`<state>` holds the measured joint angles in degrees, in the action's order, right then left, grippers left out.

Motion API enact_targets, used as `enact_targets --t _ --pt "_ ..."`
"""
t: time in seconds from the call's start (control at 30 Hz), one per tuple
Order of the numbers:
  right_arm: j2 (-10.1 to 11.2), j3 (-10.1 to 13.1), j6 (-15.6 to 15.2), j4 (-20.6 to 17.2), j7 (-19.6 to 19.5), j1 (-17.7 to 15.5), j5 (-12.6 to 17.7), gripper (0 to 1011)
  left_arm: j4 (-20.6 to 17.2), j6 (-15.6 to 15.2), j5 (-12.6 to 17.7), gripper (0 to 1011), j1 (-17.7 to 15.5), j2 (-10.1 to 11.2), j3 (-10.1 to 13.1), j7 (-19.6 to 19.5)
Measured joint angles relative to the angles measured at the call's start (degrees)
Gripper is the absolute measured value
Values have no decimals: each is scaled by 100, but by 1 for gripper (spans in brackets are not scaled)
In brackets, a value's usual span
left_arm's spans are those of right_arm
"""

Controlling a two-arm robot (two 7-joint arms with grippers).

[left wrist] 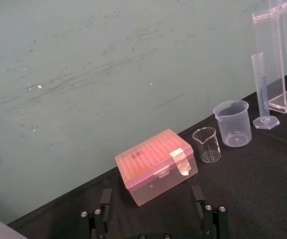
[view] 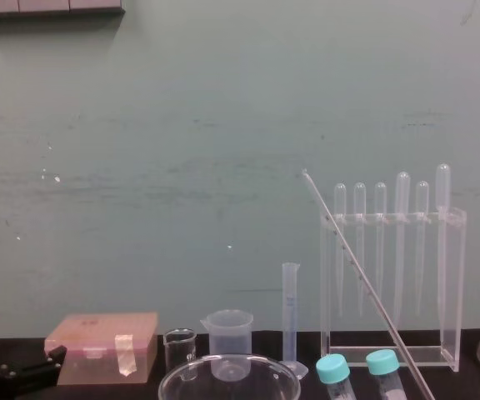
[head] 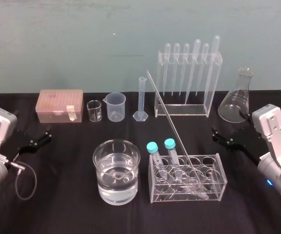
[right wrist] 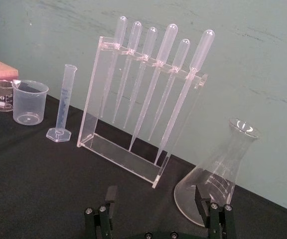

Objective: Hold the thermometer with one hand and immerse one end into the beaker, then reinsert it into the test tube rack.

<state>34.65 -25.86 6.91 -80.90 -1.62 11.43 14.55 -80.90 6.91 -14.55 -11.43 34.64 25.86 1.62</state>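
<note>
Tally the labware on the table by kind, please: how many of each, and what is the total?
Pipettes: 6
Beakers: 3
Capped tubes: 2
Racks: 2
Thermometer: 1
Graduated cylinder: 1
Conical flask: 1
Pink box: 1
Total: 17

Soft, even light; faint shadows, little glare.

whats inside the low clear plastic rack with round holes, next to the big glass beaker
Two teal-capped clear tubes and the long thin glass thermometer, leaning left. Its lower tip is unclear behind the rack walls.
</note>
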Motion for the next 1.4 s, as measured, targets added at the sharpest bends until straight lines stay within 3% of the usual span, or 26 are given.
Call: enact_targets --t 0.7,0.87,1.0,1.03,1.27,1.4 --pt "0 1 0 0 0 0 0 1003 0 0 0 1008 0 0 0 0" --pt "48 139 -36 -110 290 -26 194 1003 0 0 0 1008 0 0 0 0" --pt "192 351 -157 -365 782 -109 670 1003 0 0 0 1008 0 0 0 0" --pt "276 474 -258 -496 1061 -159 956 1003 0 0 0 1008 0 0 0 0" --pt "666 969 -884 -1091 2178 -344 2133 1003 0 0 0 1008 0 0 0 0" --pt "800 1106 -1186 -1321 2674 -387 2539 1003 0 0 0 1008 0 0 0 0"
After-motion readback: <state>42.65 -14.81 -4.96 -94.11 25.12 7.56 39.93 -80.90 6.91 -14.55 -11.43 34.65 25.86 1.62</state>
